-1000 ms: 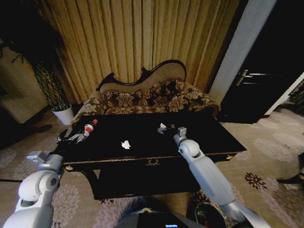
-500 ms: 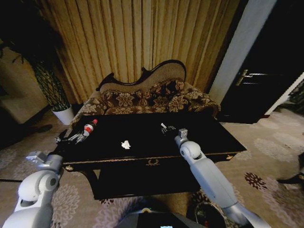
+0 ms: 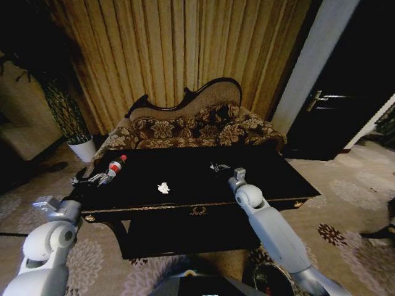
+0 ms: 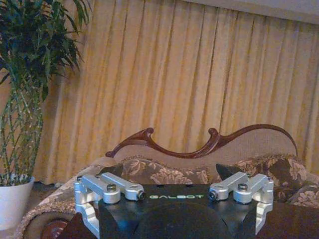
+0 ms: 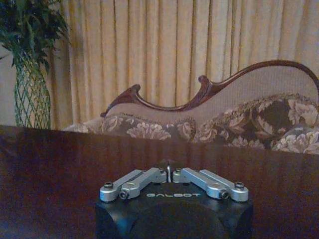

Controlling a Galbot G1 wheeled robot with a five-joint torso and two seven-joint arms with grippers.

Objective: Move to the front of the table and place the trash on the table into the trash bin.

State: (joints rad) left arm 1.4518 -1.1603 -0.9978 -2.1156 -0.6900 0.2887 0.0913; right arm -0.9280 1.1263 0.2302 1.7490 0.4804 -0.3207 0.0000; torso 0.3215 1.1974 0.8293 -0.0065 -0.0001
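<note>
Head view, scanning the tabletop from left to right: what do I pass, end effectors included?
Left end effector at the table's left end → plastic bottle with red cap → white crumpled paper scrap → right end effector, shut, low over the black table.

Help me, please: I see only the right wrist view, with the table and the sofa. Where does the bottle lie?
Observer: The bottle lies at the left end of the table.
Operator: Is other trash there?
Observer: A paper scrap lies near the table's middle, left of the right end effector.
Operator: And the left arm?
Observer: The left end effector is open, close by the bottle.
</note>
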